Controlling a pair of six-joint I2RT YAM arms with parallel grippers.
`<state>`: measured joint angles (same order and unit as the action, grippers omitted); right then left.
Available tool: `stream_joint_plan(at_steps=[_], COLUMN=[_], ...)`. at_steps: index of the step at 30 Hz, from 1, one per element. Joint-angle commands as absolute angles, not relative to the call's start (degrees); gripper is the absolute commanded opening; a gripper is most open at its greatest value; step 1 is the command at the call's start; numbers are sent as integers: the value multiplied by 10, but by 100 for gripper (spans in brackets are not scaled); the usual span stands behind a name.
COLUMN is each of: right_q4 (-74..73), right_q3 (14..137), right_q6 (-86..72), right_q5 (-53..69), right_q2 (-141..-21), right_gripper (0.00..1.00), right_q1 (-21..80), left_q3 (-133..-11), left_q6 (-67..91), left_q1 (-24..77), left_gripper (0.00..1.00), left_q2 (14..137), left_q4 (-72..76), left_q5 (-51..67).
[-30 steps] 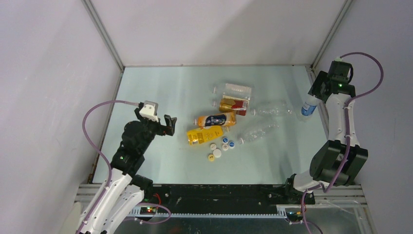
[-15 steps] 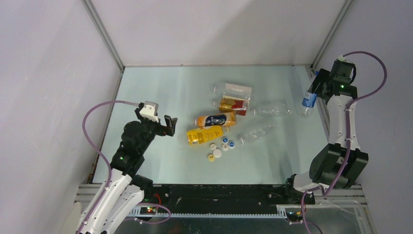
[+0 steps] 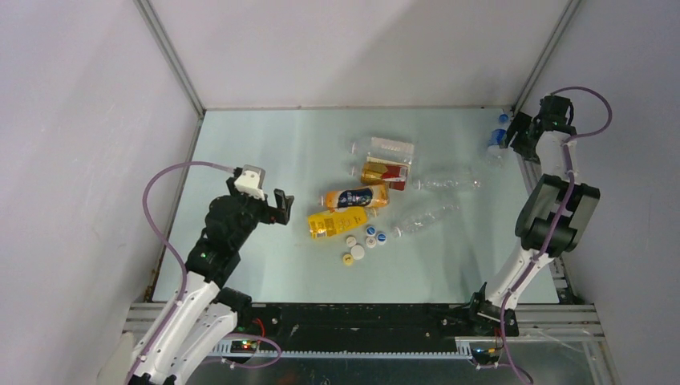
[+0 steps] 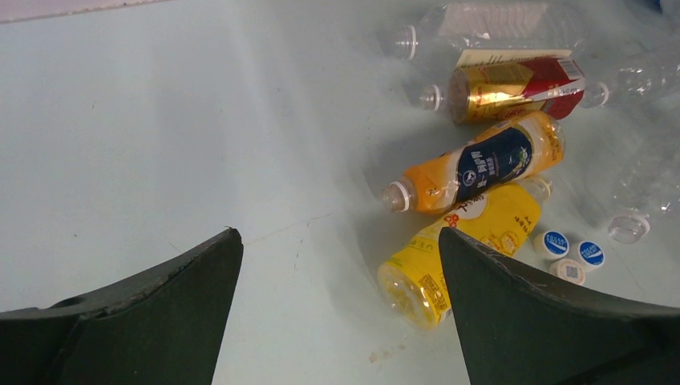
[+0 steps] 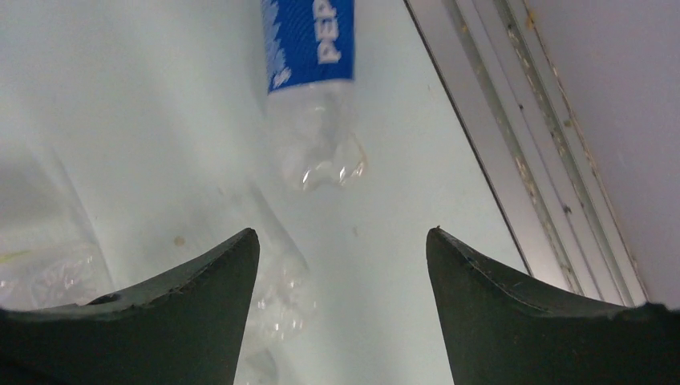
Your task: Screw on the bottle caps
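Left fingers [image 4: 160, 321] spread wide, nothing btwn them, hovering over bare desk [image 3: 265, 144] left of the pile. Next right: yellow bottle [image 3: 337, 222] lying flat, orange bottle w/ dark-blue label [image 3: 357, 196] just behind it, gold-and-red bottle [image 3: 383, 173] beyond that, one clear bottle [image 3: 385, 147] farthest back. Loose caps [image 3: 362, 241], blue, white & yellow, cluster on the near side of the yellow bottle, by its right end. Two more clear bottles [image 3: 425, 216] lie right of the pile. Far right corner: blue-label bottle [image 5: 313, 48] near desk edge, ahead of right fingers [image 5: 521, 321], not btwn them; those are spread open & hold nothing.
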<state>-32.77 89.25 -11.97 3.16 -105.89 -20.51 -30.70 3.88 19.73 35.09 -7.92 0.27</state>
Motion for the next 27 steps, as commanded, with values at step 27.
stream_joint_plan(at_steps=[27], right_q4=[-375], right_q3=[1174], right_q6=[-142], right_q5=[147], right_q2=[-1324], right_gripper=[48], right_q1=[-214], left_q3=[-380], left_q6=[166], left_q1=[190], left_gripper=[100], left_q2=[401], left_q4=[-118], left_q5=[-24])
